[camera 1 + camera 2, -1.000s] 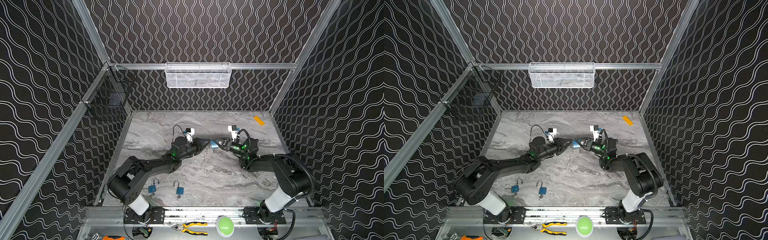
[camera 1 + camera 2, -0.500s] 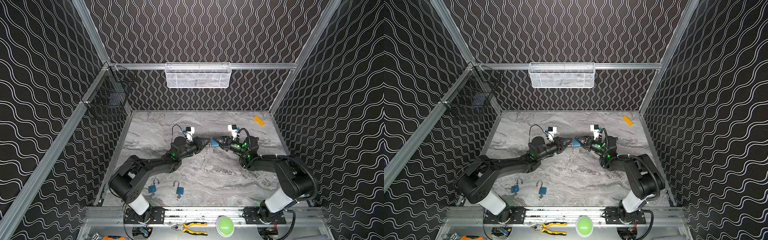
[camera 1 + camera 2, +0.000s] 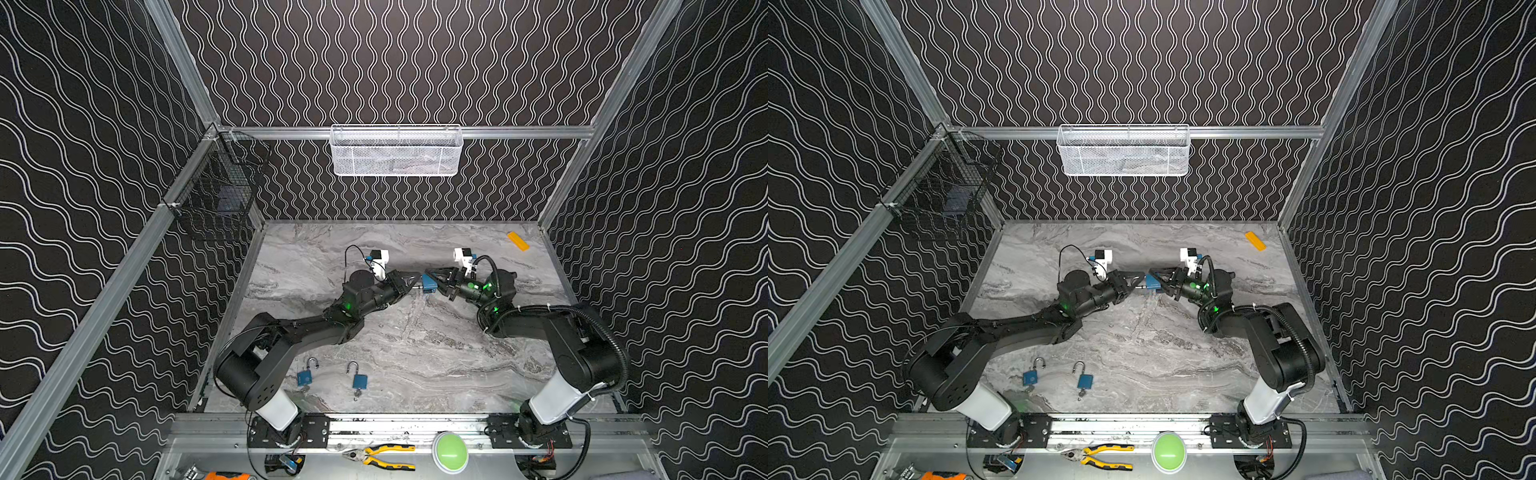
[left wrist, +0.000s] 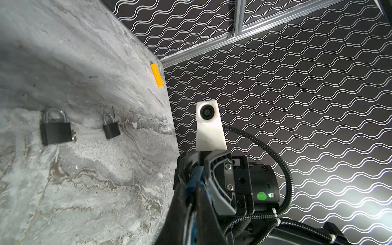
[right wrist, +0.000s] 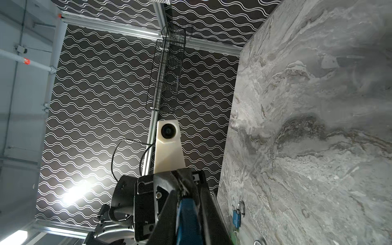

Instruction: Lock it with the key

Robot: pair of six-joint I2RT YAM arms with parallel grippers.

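Left end effector (image 3: 415, 284) has narrowed shut beside the blue padlock (image 3: 429, 285) gripped by right end effector (image 3: 434, 282).

I'm showing off matte black shells along my left arm (image 3: 299, 332) and right arm (image 3: 552, 328), each finishing in a white base sleeve (image 3: 277, 411), and small green lights (image 3: 347, 306) are glowing by my wrists. White camera housings (image 4: 209, 125) are riding on those wrists, a ribbed black cable (image 4: 283, 163) is looping off the right one, and silver screws (image 4: 228, 167) are glinting on my right gripper (image 3: 434, 281).

readable text: none | labels, brands: none legible | numbers, signs: none
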